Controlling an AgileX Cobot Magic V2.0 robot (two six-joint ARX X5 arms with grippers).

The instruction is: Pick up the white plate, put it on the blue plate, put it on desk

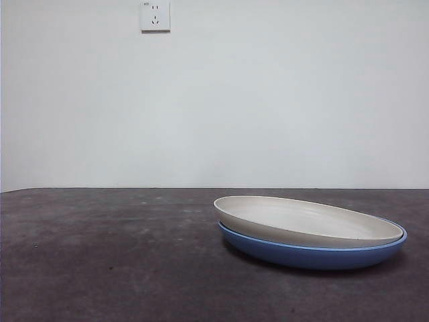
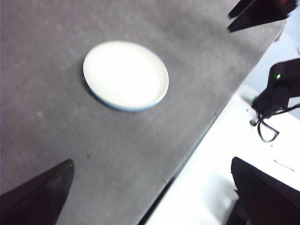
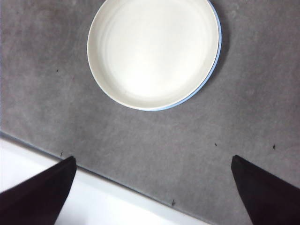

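Plain white wall [image 1: 268, 100] fills the background of the front view, with one socket plate [image 1: 155, 16] high on it. Below runs the desk [image 1: 100, 255], dark grey-brown and mottled.

Plate count: two. The white plate [image 1: 301, 221] sits nested in the blue plate [image 1: 301, 253], slightly tilted and off centre, so its rim rises higher on one side. The stack stands on the desk, right of centre in the front view.

Only the front view shows the blue plate's outer wall. From above, in both wrist views, the white plate [image 3: 152, 51] covers nearly all of it; the blue plate [image 3: 216, 51] shows only as a thin crescent along one edge. In the left wrist view that crescent [image 2: 115, 106] is blurred and hard to make out beneath the overexposed white plate [image 2: 125, 75].

Gripper count: two, neither visible in the front view. The left gripper [image 2: 152, 187] is released, jaws wide apart, above the desk edge, well apart from the stack. The right gripper [image 3: 152, 187] is likewise released, holding nothing, near the stack.
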